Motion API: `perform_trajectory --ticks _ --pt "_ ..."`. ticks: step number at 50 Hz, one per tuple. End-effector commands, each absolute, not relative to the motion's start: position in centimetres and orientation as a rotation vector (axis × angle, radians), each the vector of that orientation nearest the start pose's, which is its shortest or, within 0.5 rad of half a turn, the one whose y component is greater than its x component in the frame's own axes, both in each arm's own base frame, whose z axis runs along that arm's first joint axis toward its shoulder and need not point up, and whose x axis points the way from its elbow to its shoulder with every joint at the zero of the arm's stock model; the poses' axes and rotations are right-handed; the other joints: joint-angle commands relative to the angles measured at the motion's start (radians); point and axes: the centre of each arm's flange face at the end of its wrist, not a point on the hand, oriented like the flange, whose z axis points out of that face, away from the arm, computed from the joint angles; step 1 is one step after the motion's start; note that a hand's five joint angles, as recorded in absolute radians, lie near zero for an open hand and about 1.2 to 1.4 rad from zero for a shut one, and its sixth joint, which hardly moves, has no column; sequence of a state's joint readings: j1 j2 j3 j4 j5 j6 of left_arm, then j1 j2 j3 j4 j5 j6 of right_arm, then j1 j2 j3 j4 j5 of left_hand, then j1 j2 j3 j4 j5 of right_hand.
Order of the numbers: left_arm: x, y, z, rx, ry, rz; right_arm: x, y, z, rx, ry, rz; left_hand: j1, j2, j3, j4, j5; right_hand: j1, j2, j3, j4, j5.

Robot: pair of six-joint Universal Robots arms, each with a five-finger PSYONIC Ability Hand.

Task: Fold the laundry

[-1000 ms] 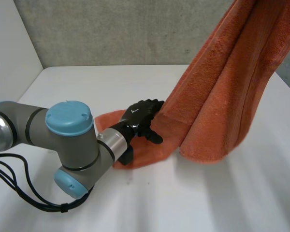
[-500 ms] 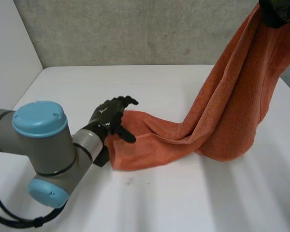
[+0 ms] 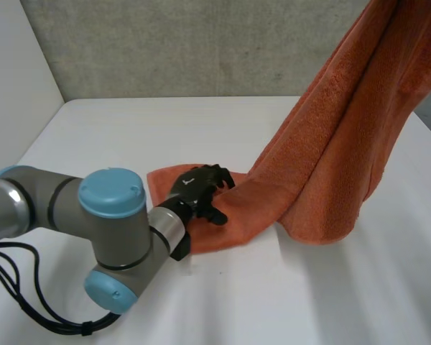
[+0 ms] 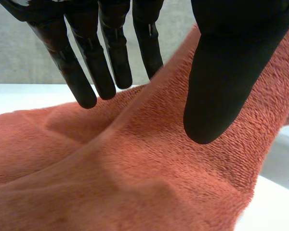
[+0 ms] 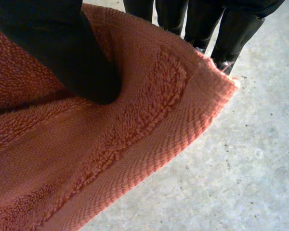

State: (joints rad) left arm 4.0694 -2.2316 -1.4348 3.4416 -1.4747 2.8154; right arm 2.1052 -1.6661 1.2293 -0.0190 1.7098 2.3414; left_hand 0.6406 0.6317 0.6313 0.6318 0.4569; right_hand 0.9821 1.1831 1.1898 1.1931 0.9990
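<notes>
One orange terry-cloth towel (image 3: 337,144), two black hands on it. Hung from high on the right, falling in long folds, lower end spread flat on the white desk (image 3: 201,122) toward the middle left. Bare desk all round that flat end: open room in front, to the left, and back to the grey wall (image 3: 165,43). Left hand (image 3: 201,190), at the end of a bent left arm (image 3: 108,223), laid over the flat end near its corner, fingers (image 4: 72,67) straight and spread, thumb apart, gripping nothing; possibly just grazing the pile. Right hand (image 5: 58,48) clamped on the towel's hemmed upper corner, thumb pressed on one face, fingers (image 5: 231,33) behind the edge.
</notes>
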Motion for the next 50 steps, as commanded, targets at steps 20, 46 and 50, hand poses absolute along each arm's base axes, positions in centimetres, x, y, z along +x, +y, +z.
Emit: perform_trajectory --ticks 20,46,50 --pt "-31.5 -27.0 18.9 -0.170 -2.002 1.695 23.4 -21.4 40.4 -1.055 1.832 -2.805 0.756 0.765 0.765 0.764 0.765 0.414 0.213 0.206 0.203 0.223" --pt "-23.2 -26.5 15.2 -0.752 -2.497 1.720 23.2 -26.4 19.7 -1.648 2.518 -1.725 0.756 0.765 0.765 0.764 0.765 0.414 0.213 0.206 0.203 0.223" --pt "-24.5 -30.1 15.9 -0.735 -2.431 1.812 24.8 -30.5 19.9 -1.564 2.450 -1.945 0.756 0.765 0.765 0.764 0.765 0.414 0.213 0.206 0.203 0.223"
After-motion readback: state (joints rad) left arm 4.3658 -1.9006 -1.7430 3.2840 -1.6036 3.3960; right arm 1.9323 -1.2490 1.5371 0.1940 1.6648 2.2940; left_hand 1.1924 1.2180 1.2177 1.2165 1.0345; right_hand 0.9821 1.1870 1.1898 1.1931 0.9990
